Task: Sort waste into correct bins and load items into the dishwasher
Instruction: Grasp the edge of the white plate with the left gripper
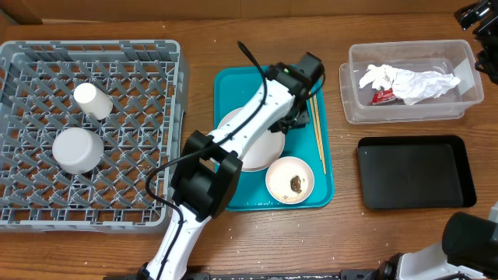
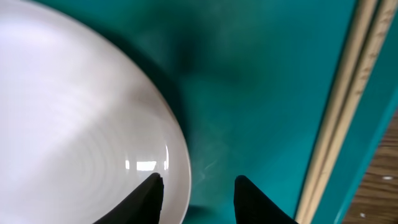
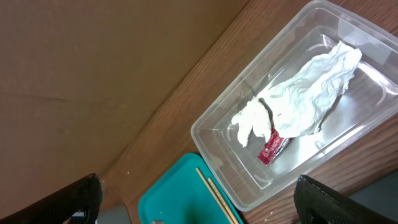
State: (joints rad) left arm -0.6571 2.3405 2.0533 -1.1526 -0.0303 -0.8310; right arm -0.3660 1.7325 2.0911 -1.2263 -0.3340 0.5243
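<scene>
My left gripper [image 1: 294,117] [image 2: 198,199] is open low over the teal tray. Its fingers straddle the right rim of the whitish-pink plate [image 1: 261,149] [image 2: 74,124], one finger over the plate and one over the tray. The wooden chopsticks [image 1: 317,132] [image 2: 345,112] lie along the tray's right side. A bowl [image 1: 289,180] with a brown lump and grains sits at the tray's front. The clear tub [image 1: 358,109] [image 3: 217,130] holds crumpled white paper [image 1: 412,82] [image 3: 305,99] and a red wrapper [image 1: 381,96] [image 3: 272,148]. My right gripper [image 1: 476,15] [image 3: 211,205] is open and empty, high above the tub.
The grey dish rack [image 1: 175,117] at the left holds a white cup [image 1: 92,99] and a pale bowl [image 1: 78,149]. The black tray [image 1: 415,171] lies in front of the tub. The teal tray [image 1: 233,85] [image 3: 180,199] is between rack and tub.
</scene>
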